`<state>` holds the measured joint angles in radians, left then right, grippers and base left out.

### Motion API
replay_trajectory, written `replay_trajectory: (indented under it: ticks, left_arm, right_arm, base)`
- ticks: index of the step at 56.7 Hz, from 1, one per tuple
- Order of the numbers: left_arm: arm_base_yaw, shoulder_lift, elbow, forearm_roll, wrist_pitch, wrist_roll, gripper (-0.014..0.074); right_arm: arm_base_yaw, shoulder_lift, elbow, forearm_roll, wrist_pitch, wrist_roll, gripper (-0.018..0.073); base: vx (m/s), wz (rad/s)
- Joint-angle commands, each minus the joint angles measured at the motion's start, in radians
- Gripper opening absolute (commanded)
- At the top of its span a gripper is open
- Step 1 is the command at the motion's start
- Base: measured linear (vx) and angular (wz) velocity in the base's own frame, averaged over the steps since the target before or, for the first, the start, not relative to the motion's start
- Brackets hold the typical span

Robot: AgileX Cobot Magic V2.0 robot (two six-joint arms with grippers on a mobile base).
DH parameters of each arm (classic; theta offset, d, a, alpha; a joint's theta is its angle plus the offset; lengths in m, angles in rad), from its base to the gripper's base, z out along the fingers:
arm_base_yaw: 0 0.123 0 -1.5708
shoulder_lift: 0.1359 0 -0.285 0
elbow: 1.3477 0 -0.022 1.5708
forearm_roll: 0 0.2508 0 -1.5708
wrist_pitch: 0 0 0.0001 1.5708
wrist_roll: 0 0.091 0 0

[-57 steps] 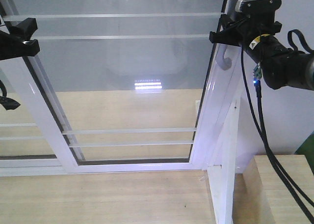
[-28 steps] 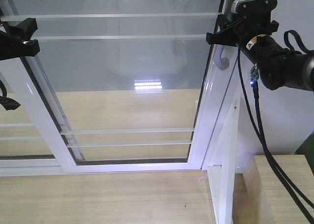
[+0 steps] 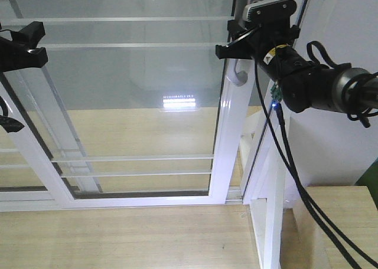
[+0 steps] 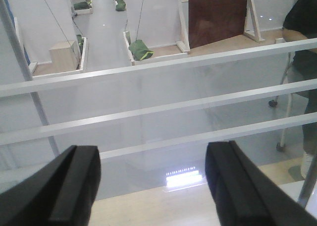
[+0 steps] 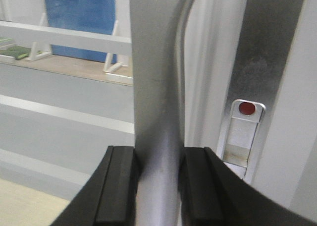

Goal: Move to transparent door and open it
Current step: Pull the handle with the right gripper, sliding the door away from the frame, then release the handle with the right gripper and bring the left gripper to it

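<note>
The transparent door [image 3: 136,92] fills the front view: clear glass in a white frame, crossed by thin white bars. Its curved silver-grey handle [image 3: 239,75] sits on the right stile. My right gripper [image 3: 239,45] is shut on that handle; in the right wrist view the grey handle [image 5: 156,112] is clamped between both black pads [image 5: 121,186], gripper [image 5: 157,186]. My left gripper [image 3: 23,48] hangs at the left edge in front of the glass. In the left wrist view the left gripper [image 4: 153,186] is open with only the door's glass and bars [image 4: 163,109] beyond it.
A gap shows between the door's right stile and the white jamb [image 3: 269,180]. A pale wooden box [image 3: 336,222] stands at lower right, with black cables [image 3: 295,180] hanging over it. A second white-framed panel [image 3: 35,145] overlaps at left. A lock plate with a red dot [image 5: 246,108] sits beside the handle.
The right gripper has moved left with the handle, and the door has slid left with it, away from the jamb. The left gripper has not moved.
</note>
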<state>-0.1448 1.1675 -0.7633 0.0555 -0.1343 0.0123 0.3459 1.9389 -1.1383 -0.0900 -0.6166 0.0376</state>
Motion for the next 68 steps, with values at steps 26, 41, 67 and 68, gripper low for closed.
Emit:
replay_trajectory:
  ticks: [26,41,67,68]
  left_arm:
    - [-0.002,-0.017,-0.035,-0.009,-0.08,0.0,0.0565]
    - [-0.002,-0.017,-0.035,-0.009,-0.08,0.0,0.0565]
    - [-0.025,0.078,-0.035,-0.009,-0.105,-0.003,0.0565]
    - [-0.028,0.086,-0.035,-0.009,-0.113,-0.003,0.0565]
  right_arm:
    - [0.173,-0.088,-0.005,-0.14,-0.18,0.003,-0.0004]
    - [0.115,-0.128,-0.005,-0.131,-0.09,0.0,-0.0001]
    - [0.022,-0.378,-0.002,-0.137,0.374,0.0,-0.0001]
    - [0.02,-0.381,-0.002,-0.137,0.376,0.0,-0.0001]
  base:
    - [0.0,0.0]
    - [0.0,0.0]
    - [0.0,0.0]
    - [0.0,0.0]
